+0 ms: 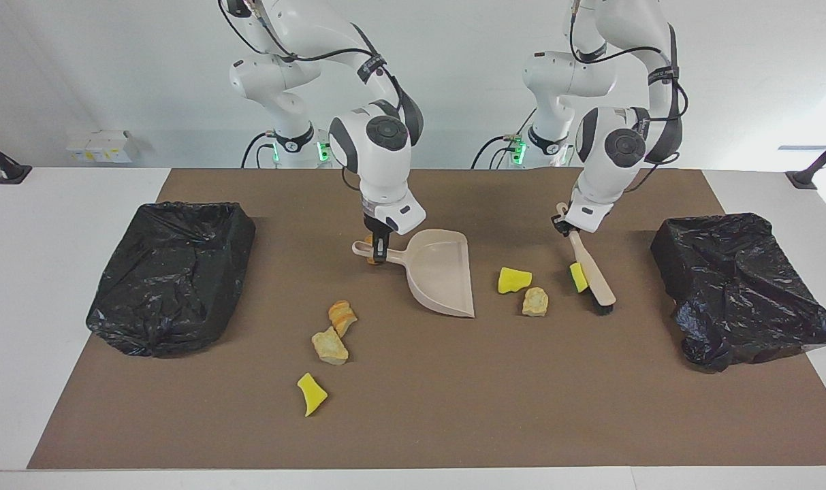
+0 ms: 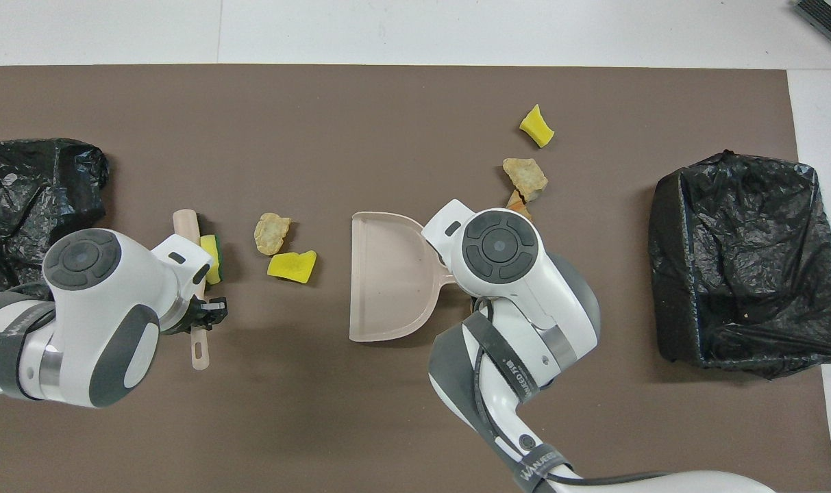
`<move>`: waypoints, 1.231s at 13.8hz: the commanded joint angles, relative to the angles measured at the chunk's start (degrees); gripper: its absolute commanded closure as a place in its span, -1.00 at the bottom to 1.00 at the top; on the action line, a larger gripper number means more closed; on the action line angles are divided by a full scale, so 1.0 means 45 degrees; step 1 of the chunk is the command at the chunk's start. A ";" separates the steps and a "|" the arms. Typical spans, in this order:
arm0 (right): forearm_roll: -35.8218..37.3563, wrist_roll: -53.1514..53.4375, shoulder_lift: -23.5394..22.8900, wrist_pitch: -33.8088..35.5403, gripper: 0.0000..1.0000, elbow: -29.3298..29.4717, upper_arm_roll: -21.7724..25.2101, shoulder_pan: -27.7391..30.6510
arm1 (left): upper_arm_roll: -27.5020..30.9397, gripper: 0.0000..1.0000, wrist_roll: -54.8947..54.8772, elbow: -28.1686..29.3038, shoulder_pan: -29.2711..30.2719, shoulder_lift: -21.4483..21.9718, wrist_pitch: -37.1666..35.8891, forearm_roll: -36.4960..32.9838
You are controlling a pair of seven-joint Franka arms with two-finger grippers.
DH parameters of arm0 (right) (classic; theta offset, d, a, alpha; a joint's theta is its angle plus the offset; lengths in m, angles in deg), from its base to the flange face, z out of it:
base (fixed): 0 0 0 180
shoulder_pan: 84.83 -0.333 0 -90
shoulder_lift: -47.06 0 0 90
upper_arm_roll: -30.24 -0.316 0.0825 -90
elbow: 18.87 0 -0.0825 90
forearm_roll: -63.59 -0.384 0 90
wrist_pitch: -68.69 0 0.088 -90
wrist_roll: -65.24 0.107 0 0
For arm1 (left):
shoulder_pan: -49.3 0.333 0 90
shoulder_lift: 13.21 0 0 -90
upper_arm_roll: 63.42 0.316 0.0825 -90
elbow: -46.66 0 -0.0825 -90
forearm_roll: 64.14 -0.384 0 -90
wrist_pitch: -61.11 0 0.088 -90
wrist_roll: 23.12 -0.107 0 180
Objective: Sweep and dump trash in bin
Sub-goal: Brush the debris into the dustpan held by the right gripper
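While both arms work over the brown mat [image 1: 413,422], the dustpan [image 1: 443,272] near its middle serves as the reference for every entry.

Bins: two, lined with black bags. One bin [image 1: 171,275] sits toward the right arm's end of the table, well apart from the dustpan; the other bin [image 1: 739,286] sits toward the left arm's end, also well apart.

Dustpan: beige, flat on the mat, mouth facing the left arm's end. The right gripper [image 1: 380,253] is closed on its handle.

Brush [image 1: 593,275]: beige, tilted, bristles down on the mat, toward the left arm's end from the dustpan. The left gripper [image 1: 562,224] is clamped on its handle.

Trash, seven pieces:
- yellow green-backed sponge [image 2: 211,257], touching the brush on the dustpan's side;
- yellow sponge [image 1: 514,280], just off the dustpan's mouth;
- tan lump [image 1: 534,301], touching that sponge, slightly farther from the robots;
- orange lump [image 1: 342,316], toward the right arm's end and farther from the robots than the dustpan;
- tan rock [image 1: 329,347], touching the orange lump;
- yellow scrap [image 1: 311,393], farthest from the robots;
- orange bit [image 1: 370,241], mostly hidden by the right gripper at the dustpan's handle.
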 commanded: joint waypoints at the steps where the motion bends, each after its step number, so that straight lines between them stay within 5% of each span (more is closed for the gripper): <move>1: 0.0273 -0.0058 -0.0028 -0.0054 1.00 -0.0097 -0.0071 0.0014 | 0.0128 1.00 -0.1161 -0.0531 -0.0498 -0.0434 0.0383 0.0157; 17: 0.0254 -0.0039 -0.0028 -0.0035 1.00 -0.0097 -0.0071 0.0014 | 0.0010 1.00 -0.2983 -0.0999 -0.5595 -0.0630 0.0151 0.3360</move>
